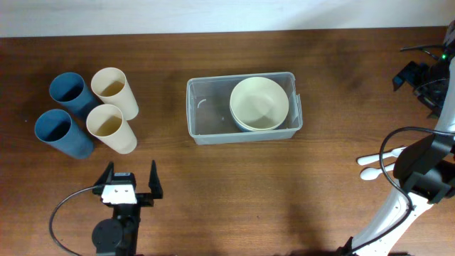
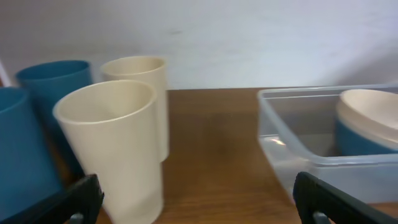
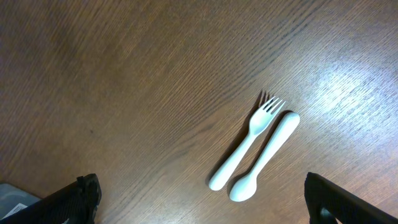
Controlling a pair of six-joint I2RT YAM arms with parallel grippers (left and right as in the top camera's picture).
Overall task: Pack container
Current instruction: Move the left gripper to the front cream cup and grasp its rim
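Note:
The clear container point(image 1: 206, 121) lies mid-table, with stacked bowls point(image 1: 259, 103) in its right half, a cream one on top. Left of it stand two cream cups point(image 1: 114, 128) and two blue cups point(image 1: 64, 124). My left gripper point(image 1: 130, 183) is open near the front edge, below the cups. In the left wrist view its fingers point(image 2: 68, 202) are spread, with a cream cup point(image 2: 115, 143) ahead left and the container point(image 2: 292, 143) ahead right. My right gripper point(image 3: 205, 202) hangs open well above the table near a white fork point(image 3: 249, 140) and spoon point(image 3: 264, 155), touching neither.
The fork and spoon point(image 1: 373, 165) lie side by side at the table's right, partly under the right arm point(image 1: 419, 167). A corner of the container point(image 3: 12, 196) shows at the lower left of the right wrist view. A pale wall runs behind the table.

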